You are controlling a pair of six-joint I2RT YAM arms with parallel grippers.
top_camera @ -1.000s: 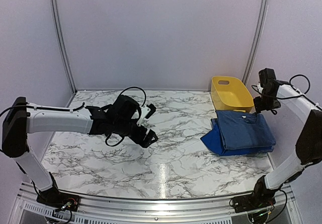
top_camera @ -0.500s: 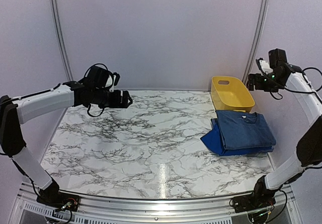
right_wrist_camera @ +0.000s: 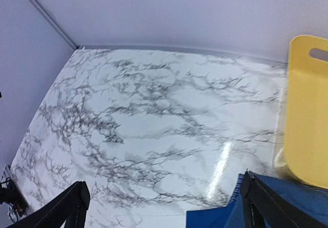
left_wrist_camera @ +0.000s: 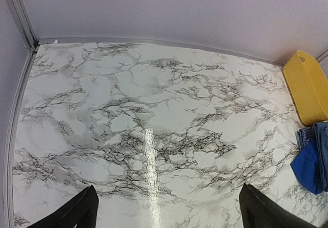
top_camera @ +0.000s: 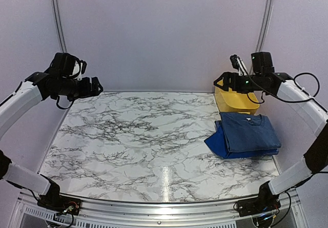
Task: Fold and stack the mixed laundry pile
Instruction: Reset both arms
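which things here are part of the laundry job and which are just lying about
Job, all stacked at the right edge:
- denim garment, folded, on top
- royal-blue garment, beneath it
- checked shirt, only an edge showing

Lying about:
- tub, behind the stack

Left gripper higher; right gripper higher

Bright even light, white glare streak on the marble table, faint shadows, right wrist view slightly soft
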